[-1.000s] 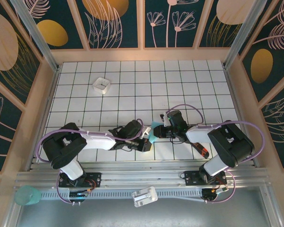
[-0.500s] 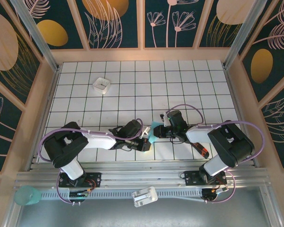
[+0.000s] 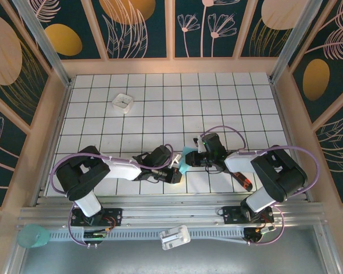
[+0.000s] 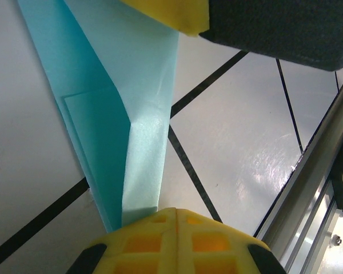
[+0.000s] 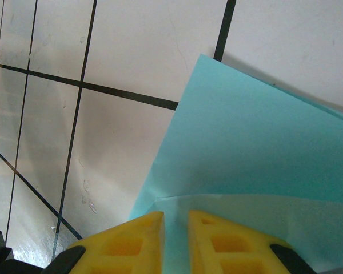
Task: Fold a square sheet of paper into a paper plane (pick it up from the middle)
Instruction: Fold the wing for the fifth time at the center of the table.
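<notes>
The turquoise paper (image 3: 186,152), partly folded with layered creases, lies on the tiled table near the front centre, between my two grippers. My left gripper (image 3: 176,173) is low at its near end. In the left wrist view its yellow fingers (image 4: 176,210) are pressed together, and the paper (image 4: 137,114) runs under the left fingertip. My right gripper (image 3: 190,159) comes in from the right over the paper. In the right wrist view its fingertips (image 5: 176,214) stand a narrow gap apart over a folded flap of the paper (image 5: 246,154). A yellow pad of the right gripper (image 4: 171,14) rests on the sheet's far end.
A small white square tray (image 3: 122,103) stands at the back left. A red-and-black tool (image 3: 243,181) lies by the right arm. The aluminium front rail (image 4: 308,171) runs close in front of the left gripper. A teal cup (image 3: 33,235) and a white part (image 3: 174,237) sit below the rail.
The left arm's elbow has crept slightly to the right. Both grippers and the paper stay where they were.
</notes>
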Controlling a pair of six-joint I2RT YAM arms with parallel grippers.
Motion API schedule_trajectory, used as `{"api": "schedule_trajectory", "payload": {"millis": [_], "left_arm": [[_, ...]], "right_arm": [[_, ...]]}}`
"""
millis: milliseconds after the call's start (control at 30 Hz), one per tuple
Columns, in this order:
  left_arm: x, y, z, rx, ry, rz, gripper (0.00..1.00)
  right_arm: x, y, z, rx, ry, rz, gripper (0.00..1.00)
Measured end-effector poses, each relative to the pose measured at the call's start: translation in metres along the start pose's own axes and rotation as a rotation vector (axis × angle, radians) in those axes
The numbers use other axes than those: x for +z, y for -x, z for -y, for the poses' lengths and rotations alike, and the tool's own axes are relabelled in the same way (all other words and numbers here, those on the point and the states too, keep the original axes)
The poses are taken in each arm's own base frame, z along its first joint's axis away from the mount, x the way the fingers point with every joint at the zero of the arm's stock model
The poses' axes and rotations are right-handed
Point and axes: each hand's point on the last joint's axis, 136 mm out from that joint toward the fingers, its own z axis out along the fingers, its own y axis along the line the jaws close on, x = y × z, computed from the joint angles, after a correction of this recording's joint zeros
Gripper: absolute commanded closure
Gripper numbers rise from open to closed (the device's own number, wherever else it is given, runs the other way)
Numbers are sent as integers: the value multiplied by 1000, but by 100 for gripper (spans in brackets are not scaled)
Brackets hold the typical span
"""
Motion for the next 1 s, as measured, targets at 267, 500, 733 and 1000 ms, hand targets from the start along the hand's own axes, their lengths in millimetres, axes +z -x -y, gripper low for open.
{"api": "schedule_trajectory", "payload": {"millis": [267,500,733,1000], "left_arm": [[0,-3,-1,1,-4,-3,95],[-2,-9,1,6,-14,-21,95],[-3,-20,5,28,-25,-60,94],[-4,-29,4,41,-24,-97,94]], "right_arm": [[0,0,0,1,-2,-1,82],[1,0,1,6,-9,-9,83],[2,1,1,11,-11,-11,83],[3,1,2,15,-13,-14,83]]}}
